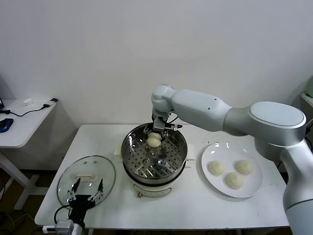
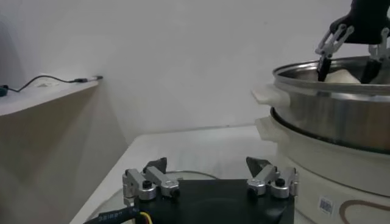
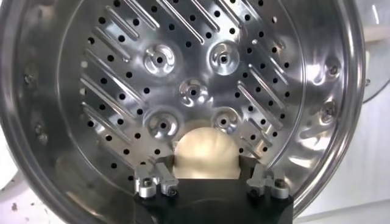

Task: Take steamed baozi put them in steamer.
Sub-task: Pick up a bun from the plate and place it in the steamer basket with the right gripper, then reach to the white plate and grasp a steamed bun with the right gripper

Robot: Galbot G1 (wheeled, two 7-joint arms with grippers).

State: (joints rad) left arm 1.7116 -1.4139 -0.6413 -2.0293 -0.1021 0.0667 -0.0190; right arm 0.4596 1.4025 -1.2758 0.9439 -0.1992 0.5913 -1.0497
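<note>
Right tool spread around baozi near steamer rim, left tool spread.

Right tool reaches forward, fingers spread; left tool is held up, fingers apart.

Steamer cut off, L wrist view.

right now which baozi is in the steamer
The baozi between the right gripper's jaws, at the steamer's far side. The other three lie on the white plate.
</note>
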